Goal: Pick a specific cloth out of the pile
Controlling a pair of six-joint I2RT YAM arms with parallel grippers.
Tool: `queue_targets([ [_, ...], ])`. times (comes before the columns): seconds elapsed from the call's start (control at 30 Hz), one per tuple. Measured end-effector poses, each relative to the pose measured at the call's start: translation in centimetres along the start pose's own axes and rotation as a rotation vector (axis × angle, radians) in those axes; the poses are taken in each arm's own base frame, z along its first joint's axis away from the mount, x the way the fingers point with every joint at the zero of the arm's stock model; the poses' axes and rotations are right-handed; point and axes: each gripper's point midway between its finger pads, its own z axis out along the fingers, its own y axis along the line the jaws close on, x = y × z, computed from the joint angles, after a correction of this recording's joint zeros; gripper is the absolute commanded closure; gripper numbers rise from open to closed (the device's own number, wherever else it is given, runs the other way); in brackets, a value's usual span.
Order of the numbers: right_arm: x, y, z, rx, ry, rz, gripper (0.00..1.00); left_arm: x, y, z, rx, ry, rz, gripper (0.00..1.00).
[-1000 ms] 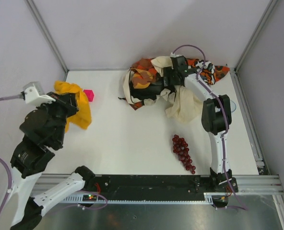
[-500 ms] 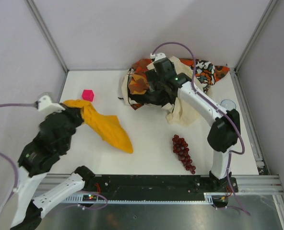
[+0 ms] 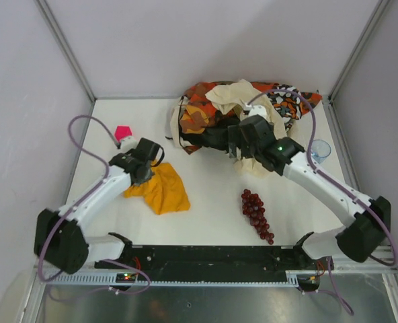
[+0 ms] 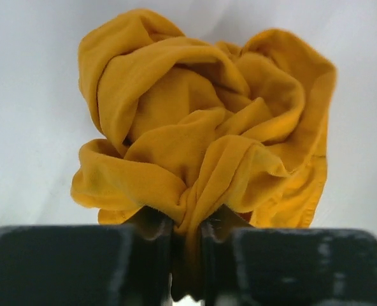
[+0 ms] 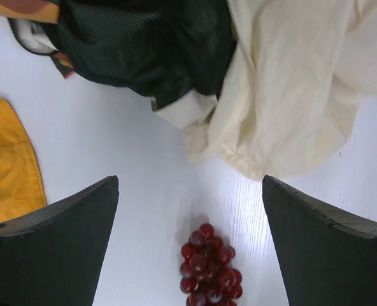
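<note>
Mustard cloth (image 3: 162, 190) bunched left-centre on worktop (image 3: 212, 202), clear of edges, well apart from pile (image 3: 212, 121) at upper centre. Left pincer (image 4: 187, 223) clamped on cloth fold. Right pincer (image 5: 190, 185) spread wide, empty. One pink cube (image 3: 124, 132), one grape bunch (image 3: 256, 214).

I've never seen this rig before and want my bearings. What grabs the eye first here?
The mustard-yellow cloth stands out, bunched on the white table left of centre and pinched by the fingers of the left gripper. At the far edge sits the pile of cream, black and orange-patterned fabrics, with the right gripper open over its near side. Dark red grapes lie nearer the front.
</note>
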Motion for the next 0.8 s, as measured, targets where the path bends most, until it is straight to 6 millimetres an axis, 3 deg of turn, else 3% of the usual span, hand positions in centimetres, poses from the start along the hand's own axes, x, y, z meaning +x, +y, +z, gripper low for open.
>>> queue_targets([
  [0.03,0.7,-0.5,-0.5,0.013,0.007,0.034,0.01,0.7,-0.4,0.8,-0.007,0.028,0.012,0.25],
  [0.07,1.2,-0.8,-0.7,0.022,0.013,0.052,0.01,1.5,-0.7,1.5,-0.016,0.058,0.029,0.13],
  [0.1,1.9,-1.3,-0.9,0.039,0.022,0.082,0.01,2.4,-1.0,2.2,-0.021,0.091,0.044,0.07],
  [0.2,3.3,-2.5,-1.1,0.08,0.054,0.133,0.01,4.4,-1.3,2.9,-0.013,0.171,0.069,0.01],
  [0.3,4.3,-4.7,-1.0,0.141,0.082,0.196,0.01,4.5,-2.3,1.5,0.078,0.198,0.059,0.01],
  [0.4,4.5,-7.2,-1.9,0.182,0.072,0.262,0.01,2.1,-3.4,-2.5,0.257,0.141,0.013,0.0],
  [0.5,4.1,-9.6,-4.4,0.172,0.005,0.347,0.01,-2.9,-4.1,-9.8,0.518,-0.023,-0.071,0.0],
  [0.6,3.6,-12.3,-6.7,0.185,-0.076,0.43,0.01,-7.2,-2.8,-17.1,0.723,-0.2,-0.145,0.0],
  [0.67,4.1,-14.7,-8.6,0.217,-0.138,0.489,0.01,-8.9,-1.0,-20.9,0.807,-0.294,-0.181,0.0],
  [0.73,5.0,-16.8,-10.0,0.264,-0.183,0.536,0.01,-9.6,0.1,-22.8,0.839,-0.337,-0.195,0.0],
  [0.8,6.0,-18.0,-11.1,0.297,-0.203,0.562,0.01,-9.6,0.6,-23.2,0.835,-0.342,-0.188,0.0],
])
